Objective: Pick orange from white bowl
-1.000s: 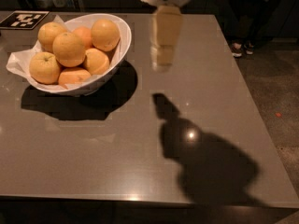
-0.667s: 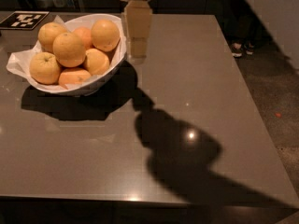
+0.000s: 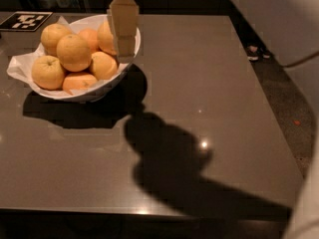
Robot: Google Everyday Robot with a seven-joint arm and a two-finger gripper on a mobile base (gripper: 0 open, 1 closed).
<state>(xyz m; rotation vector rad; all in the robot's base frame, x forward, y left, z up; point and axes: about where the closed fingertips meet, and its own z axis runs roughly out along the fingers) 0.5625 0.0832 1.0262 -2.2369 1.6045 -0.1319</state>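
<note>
The white bowl (image 3: 94, 92), lined with crumpled white paper (image 3: 18, 65), stands at the table's back left. Several yellow-orange oranges are piled in it. One orange (image 3: 73, 52) sits on top, others (image 3: 47, 71) (image 3: 103, 64) lie around it. The rightmost orange (image 3: 104, 37) is partly hidden behind my gripper (image 3: 124, 53). The beige gripper hangs down at a slant from the top edge, over the bowl's right rim, right next to that orange. It holds nothing that I can see.
A black-and-white marker tag (image 3: 25, 20) lies at the table's back left corner. The arm's dark shadow (image 3: 169, 158) falls across the grey tabletop (image 3: 209, 73). The table's right edge borders dark floor (image 3: 284, 98), where shoes (image 3: 256, 51) show.
My gripper has moved left, from above the bare table to the right of the bowl to above the bowl's right rim. The oranges have not moved.
</note>
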